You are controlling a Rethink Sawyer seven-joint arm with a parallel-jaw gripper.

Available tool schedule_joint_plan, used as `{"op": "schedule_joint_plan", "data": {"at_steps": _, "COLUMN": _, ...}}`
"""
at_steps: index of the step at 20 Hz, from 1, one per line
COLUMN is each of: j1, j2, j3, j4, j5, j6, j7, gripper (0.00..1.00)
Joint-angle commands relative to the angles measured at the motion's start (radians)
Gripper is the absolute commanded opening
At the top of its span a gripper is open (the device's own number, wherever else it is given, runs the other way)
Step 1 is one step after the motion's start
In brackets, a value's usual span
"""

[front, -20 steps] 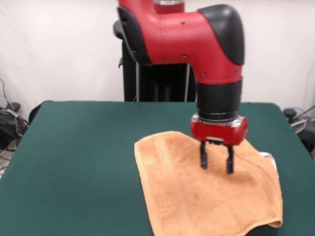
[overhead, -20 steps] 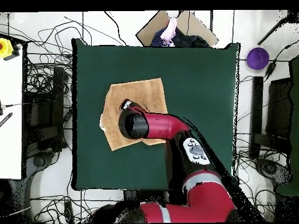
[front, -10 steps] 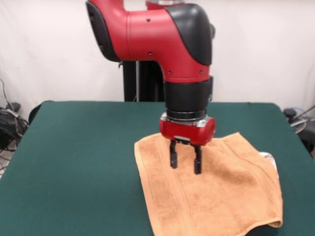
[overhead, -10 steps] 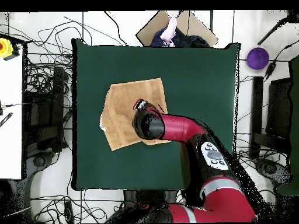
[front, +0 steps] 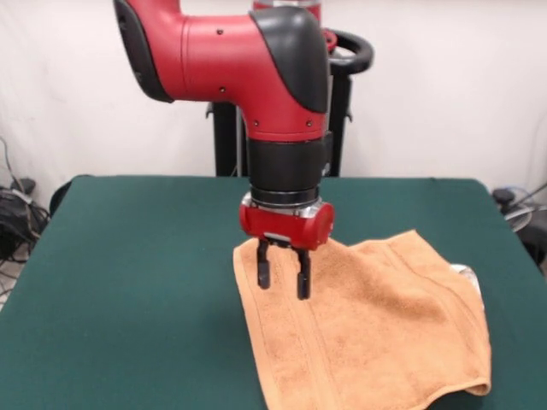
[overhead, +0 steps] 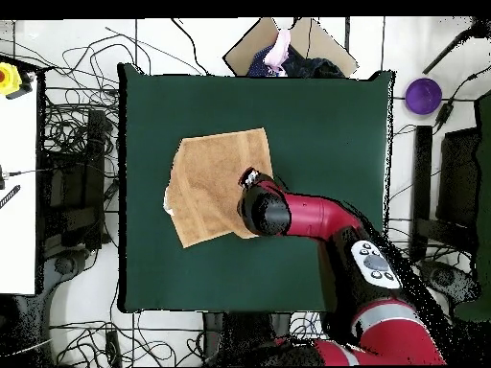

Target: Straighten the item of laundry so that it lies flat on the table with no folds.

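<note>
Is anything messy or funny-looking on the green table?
Yes. The towel lies crooked on the table, and in the front view its right edge is doubled over, with a bit sticking out beneath. The open gripper hangs over its left edge.

towel (overhead: 211,187) on green table (overhead: 316,125), left part | arm (overhead: 316,216) covers towel's right edge

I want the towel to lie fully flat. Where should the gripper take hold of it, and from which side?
Probably the doubled-over corner of the towel, at the right edge in the front view, where a white tag peeks out. Come from above with the gripper, open now over the opposite edge, and pull outward over the bare table.
</note>
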Motion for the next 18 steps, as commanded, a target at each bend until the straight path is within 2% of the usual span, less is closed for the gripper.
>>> {"op": "schedule_joint_plan", "data": {"at_steps": 1, "j1": -0.01, "j2": -0.005, "j3": -0.013, "j4": 0.0, "j5": -0.08, "j6": 0.082, "j7": -0.043, "gripper": 1.0}}
{"op": "schedule_joint_plan", "data": {"at_steps": 6, "j1": -0.005, "j2": -0.04, "j3": -0.066, "j4": -0.036, "j5": -0.101, "j6": 0.225, "j7": -0.092, "gripper": 1.0}}
{"op": "schedule_joint_plan", "data": {"at_steps": 12, "j1": -0.027, "j2": -0.036, "j3": -0.021, "j4": -0.118, "j5": -0.109, "j6": 0.39, "j7": -0.153, "gripper": 1.0}}
{"op": "schedule_joint_plan", "data": {"at_steps": 15, "j1": -0.051, "j2": -0.029, "j3": 0.011, "j4": -0.13, "j5": -0.12, "j6": 0.411, "j7": -0.167, "gripper": 1.0}}
{"op": "schedule_joint_plan", "data": {"at_steps": 18, "j1": -0.068, "j2": -0.041, "j3": 0.006, "j4": -0.069, "j5": -0.162, "j6": 0.362, "j7": -0.157, "gripper": 1.0}}
